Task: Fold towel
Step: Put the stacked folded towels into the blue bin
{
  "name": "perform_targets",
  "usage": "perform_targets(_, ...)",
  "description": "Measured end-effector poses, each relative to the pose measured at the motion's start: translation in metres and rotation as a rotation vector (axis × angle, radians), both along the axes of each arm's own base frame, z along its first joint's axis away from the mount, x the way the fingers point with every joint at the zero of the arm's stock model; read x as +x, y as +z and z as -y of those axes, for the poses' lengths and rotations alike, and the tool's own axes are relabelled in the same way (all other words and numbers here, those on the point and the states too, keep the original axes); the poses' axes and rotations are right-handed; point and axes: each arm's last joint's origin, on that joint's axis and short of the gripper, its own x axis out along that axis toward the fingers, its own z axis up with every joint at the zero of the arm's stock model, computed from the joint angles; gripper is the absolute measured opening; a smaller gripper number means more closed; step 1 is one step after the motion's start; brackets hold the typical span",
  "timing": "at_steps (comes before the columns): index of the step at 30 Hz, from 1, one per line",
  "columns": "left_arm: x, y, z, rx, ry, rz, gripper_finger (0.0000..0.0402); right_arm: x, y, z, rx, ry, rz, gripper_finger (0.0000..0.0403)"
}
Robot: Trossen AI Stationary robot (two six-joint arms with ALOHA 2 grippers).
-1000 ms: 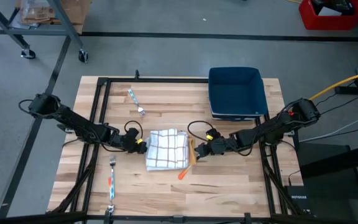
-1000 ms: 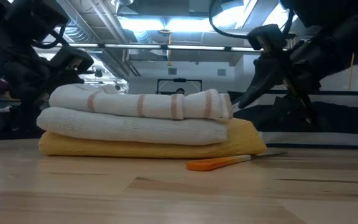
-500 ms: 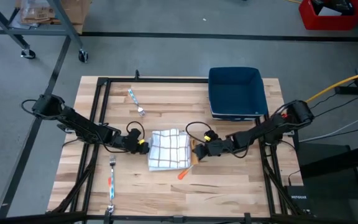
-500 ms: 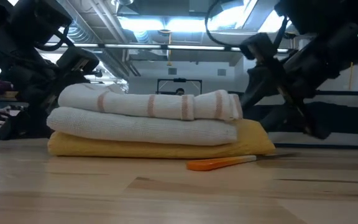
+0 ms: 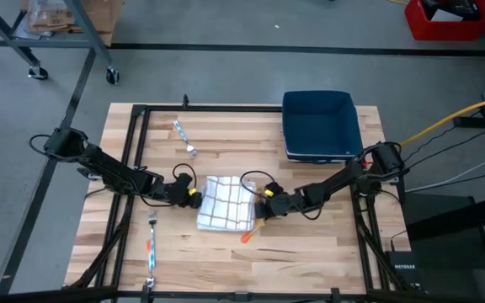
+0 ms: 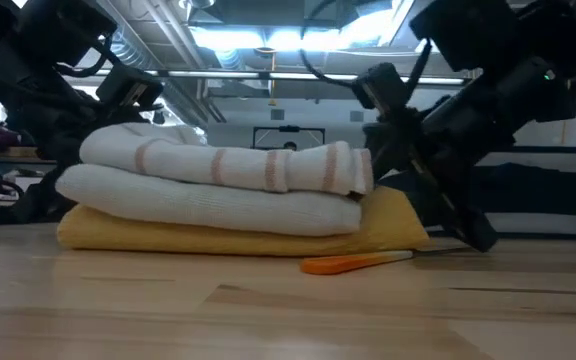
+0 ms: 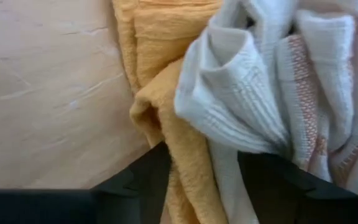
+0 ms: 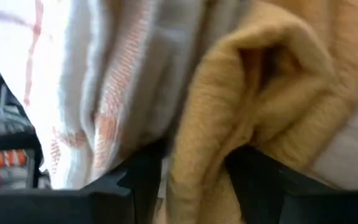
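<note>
The folded towel stack (image 5: 226,203) is seen mid-tabletop (image 5: 310,244), with grippers at opposite ends: the left gripper (image 5: 194,196) is closing on yellow and white layers, the right gripper (image 5: 258,204) is part open around the yellow fold. Uneven pulling is judged liable to skew the layers. The blue bin (image 5: 321,125) is shown empty.

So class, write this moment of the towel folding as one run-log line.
step: taking hold of stack edges | left hand: on towels' left edge | right hand: on right edge | stack: white over yellow
</note>
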Motion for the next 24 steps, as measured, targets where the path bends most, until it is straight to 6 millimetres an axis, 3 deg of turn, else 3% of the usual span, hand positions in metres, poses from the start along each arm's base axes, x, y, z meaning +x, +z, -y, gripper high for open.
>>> perform_targets(4,0.000,0.000,0.000,0.008,-0.007,0.002,0.0141,0.010,0.006,0.003,-0.072,0.046,0.013,0.0150)
perform_targets(12,0.001,0.001,0.001,0.031,-0.032,0.018,0.0025,0.020,0.016,0.008,-0.140,0.081,0.058,0.0020)
perform_targets(19,0.007,0.011,0.003,0.115,-0.109,0.131,0.0006,0.034,0.032,0.004,-0.203,0.127,0.122,0.0045)
perform_targets(24,0.013,0.020,0.004,0.147,-0.122,0.216,0.0003,0.047,0.050,0.001,-0.290,0.167,0.180,0.0016)
